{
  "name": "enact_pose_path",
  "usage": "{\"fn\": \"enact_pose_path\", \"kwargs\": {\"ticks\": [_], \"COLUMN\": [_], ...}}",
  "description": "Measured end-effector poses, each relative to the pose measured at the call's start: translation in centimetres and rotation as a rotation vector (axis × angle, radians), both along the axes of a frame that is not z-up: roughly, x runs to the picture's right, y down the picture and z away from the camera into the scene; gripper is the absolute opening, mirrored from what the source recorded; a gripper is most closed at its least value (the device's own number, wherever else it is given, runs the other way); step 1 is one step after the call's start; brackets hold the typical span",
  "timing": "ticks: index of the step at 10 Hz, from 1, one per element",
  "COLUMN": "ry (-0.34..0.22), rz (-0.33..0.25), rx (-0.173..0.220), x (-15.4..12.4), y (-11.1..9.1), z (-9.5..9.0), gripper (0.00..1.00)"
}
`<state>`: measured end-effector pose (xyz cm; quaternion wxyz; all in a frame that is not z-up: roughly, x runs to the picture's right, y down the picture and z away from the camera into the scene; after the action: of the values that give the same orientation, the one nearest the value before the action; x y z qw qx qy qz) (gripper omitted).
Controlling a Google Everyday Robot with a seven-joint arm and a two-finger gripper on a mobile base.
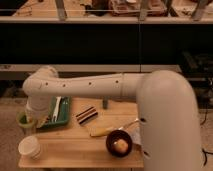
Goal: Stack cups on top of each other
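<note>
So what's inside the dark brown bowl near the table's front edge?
The dark brown bowl holds one pale rounded object; what it is can't be told. The arm covers the gripper, near the lime-green cup.

Arm stretched left across a wooden table (pixel 75 150), over the green tray.

Gripper (pixel 31 120) hidden under the white wrist at the table's far left edge, right at the lime-green cup (pixel 22 121). Cream-white ribbed cup (pixel 30 147) standing alone at the front left corner. Green tray (pixel 61 117) holding white utensils, striped dark packet (pixel 86 115) beside it, dark brown bowl (pixel 120 144) near front right.
</note>
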<state>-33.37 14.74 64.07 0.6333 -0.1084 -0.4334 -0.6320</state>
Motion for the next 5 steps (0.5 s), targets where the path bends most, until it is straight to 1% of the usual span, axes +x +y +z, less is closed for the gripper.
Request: {"fn": "enact_pose_path", "kwargs": {"ticks": [1, 2, 3, 4, 5], "ry": [-0.051, -0.075, -0.116, -0.143, -0.144], "rz": [-0.047, -0.069, -0.102, -0.129, -0.137], "rx": [-0.002, -0.005, -0.007, 0.004, 0.007], "x": [-1.4, -1.8, -2.0, -1.8, -1.6], "y": [1.1, 1.8, 2.6, 2.9, 2.8], "z": [0.1, 0.4, 0.5, 0.4, 0.4], "gripper": [0.14, 0.14, 0.14, 0.14, 0.14]}}
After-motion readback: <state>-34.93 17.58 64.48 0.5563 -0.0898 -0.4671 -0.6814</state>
